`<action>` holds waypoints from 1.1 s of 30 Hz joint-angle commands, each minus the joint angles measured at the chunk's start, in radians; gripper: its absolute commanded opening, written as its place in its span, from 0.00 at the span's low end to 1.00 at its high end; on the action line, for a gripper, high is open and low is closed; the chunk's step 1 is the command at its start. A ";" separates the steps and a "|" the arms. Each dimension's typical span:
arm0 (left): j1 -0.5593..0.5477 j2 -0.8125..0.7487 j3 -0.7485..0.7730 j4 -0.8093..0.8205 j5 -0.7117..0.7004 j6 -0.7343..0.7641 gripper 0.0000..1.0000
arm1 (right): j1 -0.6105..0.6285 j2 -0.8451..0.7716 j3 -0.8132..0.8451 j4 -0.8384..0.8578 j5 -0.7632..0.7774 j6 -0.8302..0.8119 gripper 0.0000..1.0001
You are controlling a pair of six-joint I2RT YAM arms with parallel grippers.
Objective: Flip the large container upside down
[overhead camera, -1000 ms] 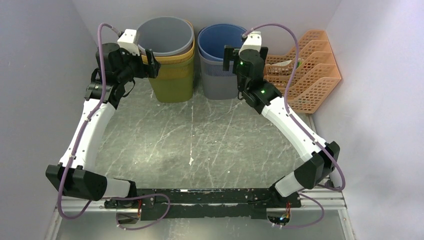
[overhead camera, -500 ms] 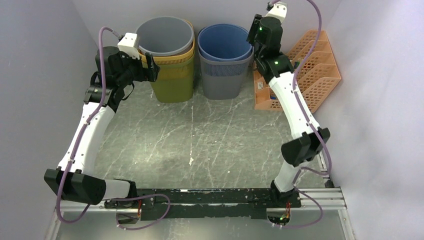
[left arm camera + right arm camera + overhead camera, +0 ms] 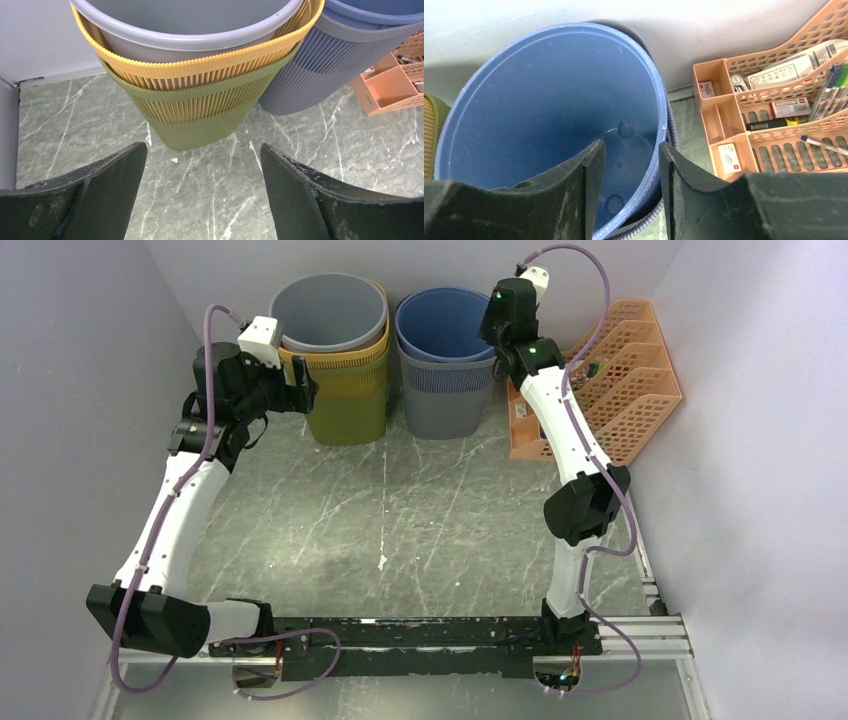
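Note:
Two stacks of large bins stand upright at the back wall. On the right, a blue bin point(image 3: 445, 325) point(image 3: 549, 100) sits nested in a ribbed grey one point(image 3: 445, 405). My right gripper point(image 3: 492, 325) point(image 3: 632, 144) hovers over the blue bin's right rim. Its jaws are narrowed but apart, one on each side of the rim line and not touching it. On the left, a grey bin point(image 3: 330, 310) point(image 3: 185, 35) sits in a yellow one point(image 3: 200, 67), inside a green one point(image 3: 345, 415) point(image 3: 195, 120). My left gripper point(image 3: 305, 388) point(image 3: 203, 146) is wide open and empty, just left of that stack.
An orange mesh organiser point(image 3: 620, 380) point(image 3: 774, 100) with pens and small boxes lies against the right wall, close to the blue bin. Walls close in the left, back and right sides. The marbled floor point(image 3: 400, 510) stretches in front of the bins.
My right arm moved from in front of the blue bin and swung over its right rim, and its jaws narrowed. The left arm barely shifted.

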 commanded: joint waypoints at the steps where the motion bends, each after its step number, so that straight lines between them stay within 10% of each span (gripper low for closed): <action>1: -0.007 -0.020 -0.014 0.008 -0.008 0.014 0.95 | -0.012 -0.004 0.017 -0.019 0.016 0.063 0.44; 33: -0.007 -0.038 -0.044 0.003 -0.006 0.012 0.95 | -0.022 0.075 -0.037 -0.007 0.011 0.115 0.45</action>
